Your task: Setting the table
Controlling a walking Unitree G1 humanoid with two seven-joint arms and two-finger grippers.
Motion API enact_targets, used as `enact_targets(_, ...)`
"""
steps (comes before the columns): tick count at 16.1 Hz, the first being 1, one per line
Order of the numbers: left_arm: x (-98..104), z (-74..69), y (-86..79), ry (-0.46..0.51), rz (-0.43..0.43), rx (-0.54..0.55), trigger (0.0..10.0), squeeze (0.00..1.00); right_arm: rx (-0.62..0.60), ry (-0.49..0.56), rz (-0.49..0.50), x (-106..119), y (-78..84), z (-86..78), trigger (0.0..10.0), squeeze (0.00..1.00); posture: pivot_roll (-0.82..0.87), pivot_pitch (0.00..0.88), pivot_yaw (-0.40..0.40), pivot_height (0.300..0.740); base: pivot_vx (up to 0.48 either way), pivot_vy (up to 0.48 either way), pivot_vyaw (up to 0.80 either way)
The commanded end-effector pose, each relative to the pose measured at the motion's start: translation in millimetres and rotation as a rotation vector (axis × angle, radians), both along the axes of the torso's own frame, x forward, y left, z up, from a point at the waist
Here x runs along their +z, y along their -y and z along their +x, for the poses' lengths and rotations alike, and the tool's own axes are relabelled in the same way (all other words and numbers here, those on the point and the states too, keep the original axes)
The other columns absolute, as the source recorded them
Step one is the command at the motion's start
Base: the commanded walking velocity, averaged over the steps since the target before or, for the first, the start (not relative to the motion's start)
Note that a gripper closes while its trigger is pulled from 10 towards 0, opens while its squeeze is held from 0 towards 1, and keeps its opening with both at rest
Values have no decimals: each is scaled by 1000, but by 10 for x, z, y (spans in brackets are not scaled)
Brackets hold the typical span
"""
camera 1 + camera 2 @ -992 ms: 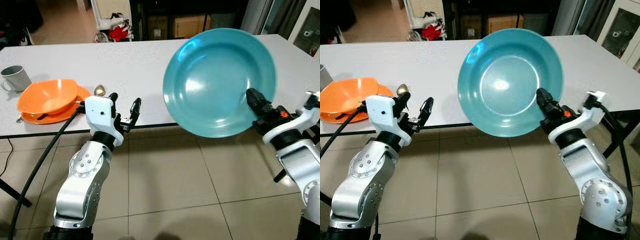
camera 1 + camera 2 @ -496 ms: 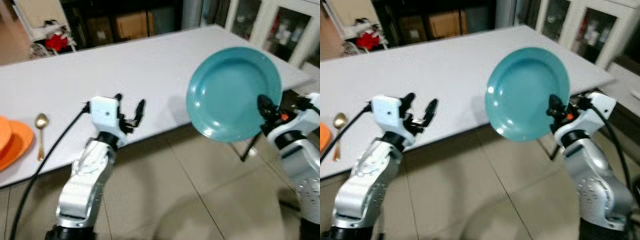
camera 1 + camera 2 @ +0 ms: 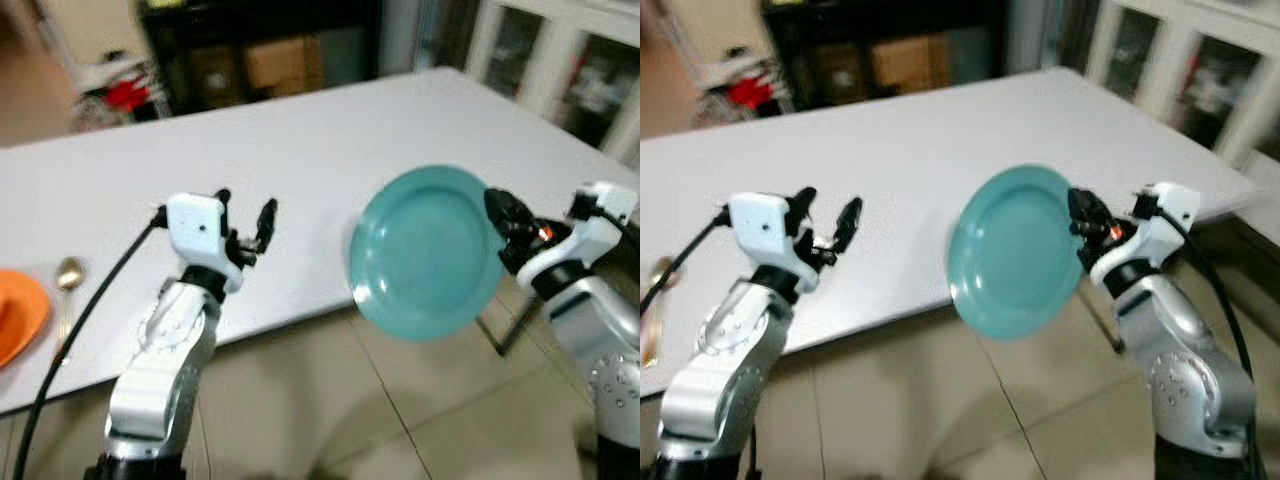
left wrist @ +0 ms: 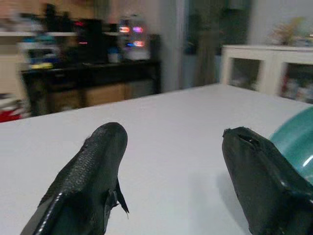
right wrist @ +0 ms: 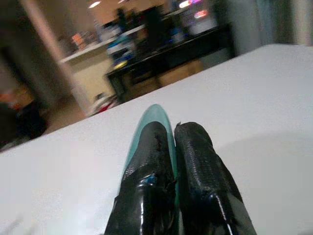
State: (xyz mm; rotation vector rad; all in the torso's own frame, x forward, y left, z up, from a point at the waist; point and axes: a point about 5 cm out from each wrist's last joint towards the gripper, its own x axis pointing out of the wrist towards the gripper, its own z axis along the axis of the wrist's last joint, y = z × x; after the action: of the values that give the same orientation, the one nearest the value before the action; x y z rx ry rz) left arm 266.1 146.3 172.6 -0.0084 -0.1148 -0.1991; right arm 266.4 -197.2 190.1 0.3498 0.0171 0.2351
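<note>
Left eye view: the right gripper (image 3: 503, 218) is clenched on the rim of a teal plate (image 3: 425, 252), which it holds nearly upright in the air over the near edge of the white bench (image 3: 300, 150), toward the bench's right end, with its lower part hanging in front of that edge above the tiled floor (image 3: 330, 400). The left gripper (image 3: 245, 215) hovers over the near edge of the bench with its jaws spread apart and nothing between them. Near the bench's left end lie a gold spoon (image 3: 66, 290) and, just beside it, an orange dish (image 3: 18, 318) cut off by the frame.

Right eye view: the same plate and both arms appear; the orange dish falls outside this frame, and a white glass-fronted cabinet (image 3: 1180, 70) stands beyond the bench's right end.

Left wrist view: the two black fingers (image 4: 85, 181) stand wide apart over the bare bench top, with the plate's teal rim beside one of them.

Right wrist view: the two fingers (image 5: 195, 166) press together on the plate, seen edge-on as a thin teal sliver between them.
</note>
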Motion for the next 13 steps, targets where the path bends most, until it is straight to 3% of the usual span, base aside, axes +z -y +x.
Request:
enact_targets(1, -22, -30, -119, -15, 20, 43, 10000, 0, 82, -3, 12, 3, -147, 3, 10000, 0, 22, 0, 19, 740, 379, 0, 800)
enact_targets(3, -29, -87, -151, -19, 31, 49, 10000, 0, 76, -12, 16, -7, -84, 29, 10000, 0, 28, 0, 12, 740, 379, 0, 800)
enact_targets(10, -51, -124, -260, -36, 59, 87, 10000, 0, 16, -25, 56, -60, 41, 182, 10000, 0, 48, 0, 12, 740, 342, 0, 0)
enact_targets(13, -85, -143, -279, -59, 74, 81, 10000, 0, 6, -32, 77, -71, 86, 189, 10000, 0, 49, 0, 14, 740, 0, 0, 0)
